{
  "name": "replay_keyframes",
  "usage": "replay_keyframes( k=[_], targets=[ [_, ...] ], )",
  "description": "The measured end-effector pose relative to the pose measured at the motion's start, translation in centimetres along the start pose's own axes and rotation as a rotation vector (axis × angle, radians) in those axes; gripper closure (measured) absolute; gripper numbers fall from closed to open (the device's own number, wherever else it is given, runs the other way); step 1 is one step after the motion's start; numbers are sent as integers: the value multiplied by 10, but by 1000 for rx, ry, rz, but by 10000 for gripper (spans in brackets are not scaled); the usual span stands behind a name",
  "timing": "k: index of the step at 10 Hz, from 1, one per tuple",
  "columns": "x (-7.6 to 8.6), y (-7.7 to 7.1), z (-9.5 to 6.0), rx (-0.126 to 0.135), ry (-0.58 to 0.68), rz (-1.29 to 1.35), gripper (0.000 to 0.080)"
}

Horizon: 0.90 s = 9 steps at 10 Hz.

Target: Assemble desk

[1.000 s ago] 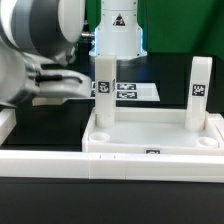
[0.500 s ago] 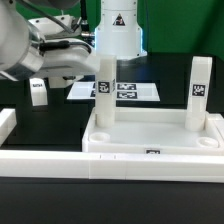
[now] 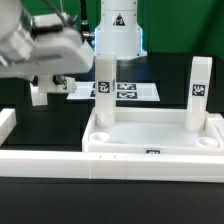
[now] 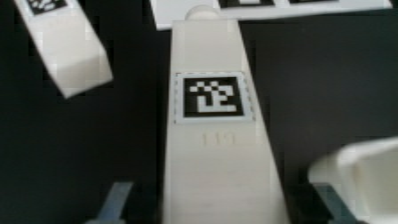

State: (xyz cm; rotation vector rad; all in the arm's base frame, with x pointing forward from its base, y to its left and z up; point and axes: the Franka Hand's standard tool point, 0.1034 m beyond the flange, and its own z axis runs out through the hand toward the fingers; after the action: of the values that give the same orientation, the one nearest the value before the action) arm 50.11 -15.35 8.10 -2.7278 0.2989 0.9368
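Note:
The white tray-like tabletop [image 3: 150, 135] lies at the exterior view's right, with two white tagged legs [image 3: 105, 90] [image 3: 200, 90] standing upright in its far corners. My gripper [image 3: 44, 80] is at the exterior view's left, shut on a third white leg [image 3: 38, 93] that hangs tilted below it. In the wrist view this held leg [image 4: 214, 110] runs away from the gripper [image 4: 221, 205] with its tag facing the camera and a finger against each side. Another loose leg [image 4: 63, 50] lies on the black table beside it.
The marker board [image 3: 125, 91] lies flat behind the tabletop and shows again in the wrist view [image 4: 267, 6]. A long white border wall [image 3: 45, 160] runs along the front, with a short piece at the left edge [image 3: 7, 125]. The robot's white base [image 3: 118, 30] stands at the back.
The arm has drawn back toward the exterior view's left and upward, uncovering the leg in its jaws. The tabletop and its two standing legs have not moved.

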Motion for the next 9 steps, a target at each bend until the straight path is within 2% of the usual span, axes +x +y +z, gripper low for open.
replay_keyframes(
  k=[3,4,6,7,8,9],
  targets=[
    [-2,-8,-34,-8,111,-5,509],
    [6,-6,-38,-23,212,-8,509],
    [5,-3,-38,-38,315,-3,509],
    [11,-1,-42,-55,403,-1,509],
    [6,-4,-43,-59,438,1,509],
    [3,-12,-51,-57,445,-11,509]
  ],
)
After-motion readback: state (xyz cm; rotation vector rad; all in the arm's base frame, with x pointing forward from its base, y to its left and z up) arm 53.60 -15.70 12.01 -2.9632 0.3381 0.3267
